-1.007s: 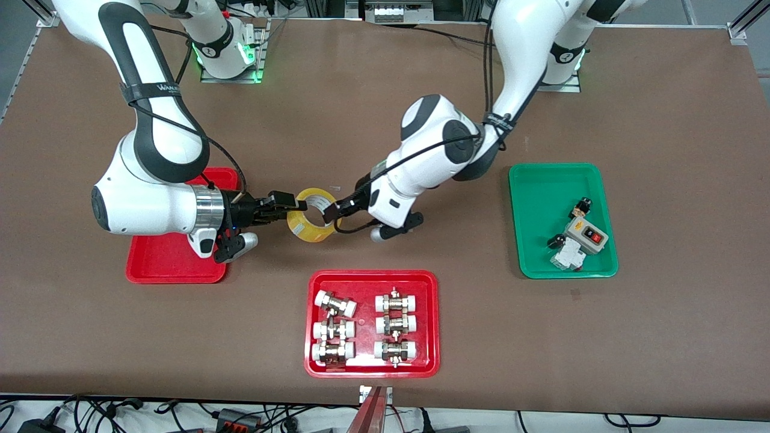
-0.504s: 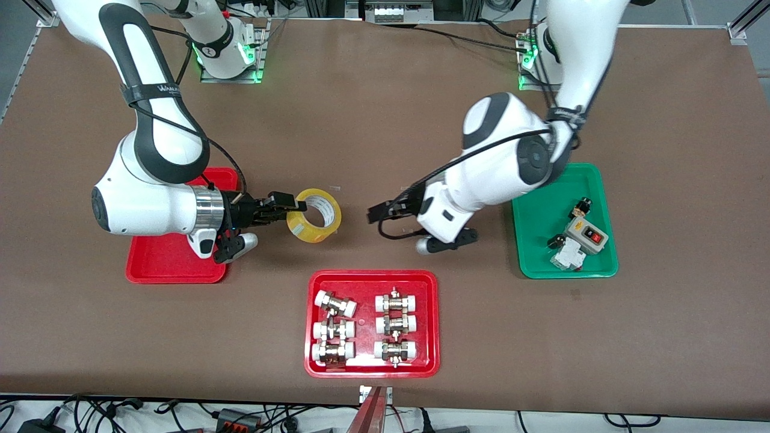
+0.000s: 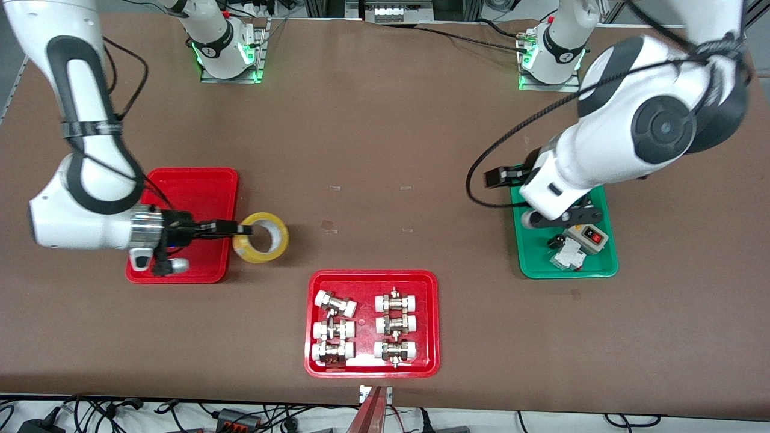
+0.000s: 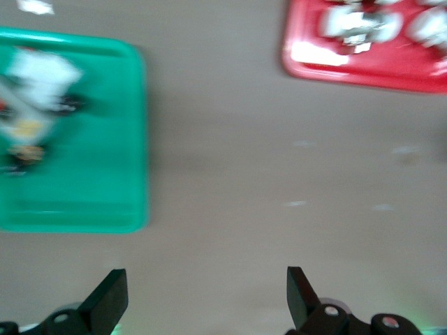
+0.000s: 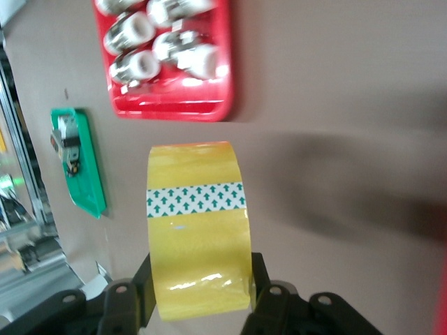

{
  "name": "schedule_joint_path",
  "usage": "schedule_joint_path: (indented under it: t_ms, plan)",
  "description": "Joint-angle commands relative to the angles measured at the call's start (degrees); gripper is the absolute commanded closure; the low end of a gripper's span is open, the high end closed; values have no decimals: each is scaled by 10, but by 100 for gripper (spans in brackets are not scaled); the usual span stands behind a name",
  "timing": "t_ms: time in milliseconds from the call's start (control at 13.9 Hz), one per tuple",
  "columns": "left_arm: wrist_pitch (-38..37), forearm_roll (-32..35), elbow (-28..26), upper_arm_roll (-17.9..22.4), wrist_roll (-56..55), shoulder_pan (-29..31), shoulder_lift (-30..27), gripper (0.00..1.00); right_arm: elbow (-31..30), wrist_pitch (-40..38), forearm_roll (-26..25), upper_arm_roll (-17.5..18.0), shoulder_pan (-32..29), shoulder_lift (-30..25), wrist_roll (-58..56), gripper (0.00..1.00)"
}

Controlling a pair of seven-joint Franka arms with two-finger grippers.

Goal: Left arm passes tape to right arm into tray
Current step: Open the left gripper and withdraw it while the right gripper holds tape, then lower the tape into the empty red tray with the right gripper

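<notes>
The right hand [image 3: 237,228] was clamped on the tape [image 3: 261,237], holding the yellow roll in the air just beside the plain red tray [image 3: 198,180], over the brown counter [image 3: 373,150]; the left hand [image 3: 493,177], its fingers [image 4: 108,300] spread apart and holding nothing, hung at the edge of the green tray [image 3: 535,264].

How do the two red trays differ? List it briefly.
Contents: the plain red tray shows nothing lying in it, while the red tray with fittings holds six white-capped metal fittings in two columns.
Position: the plain red tray lies toward the right arm's end; the other lies mid-table, nearer the front camera.
Cover: the right arm overhangs the plain one only.
Both are shallow, red, rectangular and round-cornered.
</notes>
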Motion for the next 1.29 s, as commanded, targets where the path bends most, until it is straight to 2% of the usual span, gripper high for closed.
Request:
schedule_joint_path:
  t_ms: [0, 144, 216, 288, 432, 504, 647, 863, 1151, 1223]
  plan:
    - [-40, 67, -11, -3, 96, 32, -35, 0, -10, -45, -22, 11, -78, -10, -2, 74]
    - [-37, 67, -32, -4, 152, 75, -54, 0, -11, -76, -43, 11, -124, -7, -7, 74]
    - [-29, 68, -63, -10, 158, 94, -73, 0, -16, -79, -62, 11, -141, -7, -8, 74]
    - [-10, 69, -101, -10, 158, 99, -99, 0, -18, -80, -83, 11, -153, -7, -13, 74]
    - [67, 69, -212, -11, 161, 123, -167, 0, -22, -80, -108, 11, -172, 6, -61, 74]
    - [75, 70, -220, -11, 160, 123, -173, 0, -22, -80, -109, 11, -183, 19, -83, 74]
    - [76, 74, -190, -4, 157, 127, -153, 0, -22, -80, -109, 11, -195, 40, -118, 74]
    - [78, 107, -176, -5, 159, 153, -145, 0, -20, -78, -102, 12, -197, 52, -137, 74]
    - [58, 82, -170, -13, 165, 159, -169, 0, -15, -71, -99, 12, -201, 80, -175, 72]
    - [57, 82, -172, -13, 163, 159, -173, 0, -15, -69, -99, 12, -202, 81, -175, 69]
